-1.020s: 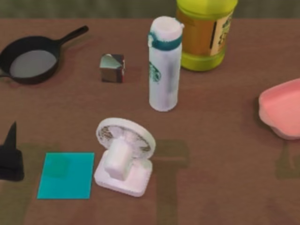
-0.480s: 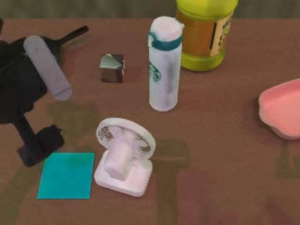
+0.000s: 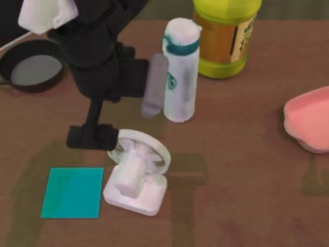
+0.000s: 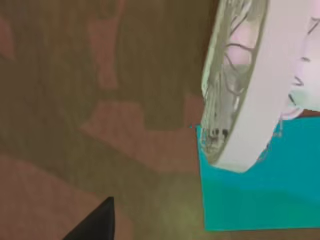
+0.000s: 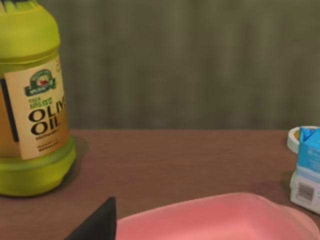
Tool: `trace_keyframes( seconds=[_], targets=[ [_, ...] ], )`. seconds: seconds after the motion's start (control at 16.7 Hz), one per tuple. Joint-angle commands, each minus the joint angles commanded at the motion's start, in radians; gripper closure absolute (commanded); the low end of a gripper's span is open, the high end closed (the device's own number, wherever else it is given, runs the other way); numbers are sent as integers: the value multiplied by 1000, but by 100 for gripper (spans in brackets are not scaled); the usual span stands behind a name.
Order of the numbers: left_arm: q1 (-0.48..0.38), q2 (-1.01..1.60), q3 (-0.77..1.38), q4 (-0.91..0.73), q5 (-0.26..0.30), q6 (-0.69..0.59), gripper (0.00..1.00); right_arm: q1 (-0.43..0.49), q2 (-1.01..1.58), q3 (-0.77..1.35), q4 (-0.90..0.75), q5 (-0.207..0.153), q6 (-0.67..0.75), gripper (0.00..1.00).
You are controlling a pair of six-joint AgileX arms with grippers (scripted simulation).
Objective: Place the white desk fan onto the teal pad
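Note:
The white desk fan (image 3: 136, 175) stands on its rounded square base near the table's front, its round grilled head (image 3: 139, 150) tilted toward the back. Just left of it the teal pad (image 3: 72, 192) lies flat, apart from the base. My left gripper (image 3: 93, 137) hovers open against the left rim of the fan's head, holding nothing. In the left wrist view the fan head (image 4: 250, 85) looms close with the pad (image 4: 260, 185) behind it, and one dark fingertip (image 4: 100, 222) shows. My right gripper is out of the top view; its fingertip (image 5: 102, 222) shows over a pink dish.
A black skillet (image 3: 33, 64) sits back left. A tall white bottle with a teal band (image 3: 180, 72) and a yellow olive oil bottle (image 3: 226, 36) stand at the back. The pink dish (image 3: 311, 121) is at the right edge, with a blue-white carton (image 5: 306, 170) beyond it.
My left arm has swung in from the left edge and across the table, bringing its gripper up to the fan's head. It now covers the small metallic cube. The fan and pad have not moved.

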Motion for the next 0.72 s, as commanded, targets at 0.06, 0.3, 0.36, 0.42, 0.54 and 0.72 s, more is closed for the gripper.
trace_keyframes(
  seconds=[0.06, 0.3, 0.36, 0.42, 0.54, 0.72],
  targets=[
    [-17, 51, 54, -38, 1, 33, 0, 0, 0, 0, 0, 0, 0, 0],
    [-55, 158, 175, -117, 3, 106, 0, 0, 0, 0, 0, 0, 0, 0],
    [-57, 161, 180, -119, 3, 109, 0, 0, 0, 0, 0, 0, 0, 0],
    [-57, 161, 180, -119, 3, 109, 0, 0, 0, 0, 0, 0, 0, 0],
    [-57, 161, 180, -119, 3, 109, 0, 0, 0, 0, 0, 0, 0, 0],
    [-54, 159, 160, -101, 3, 110, 0, 0, 0, 0, 0, 0, 0, 0]
  ],
)
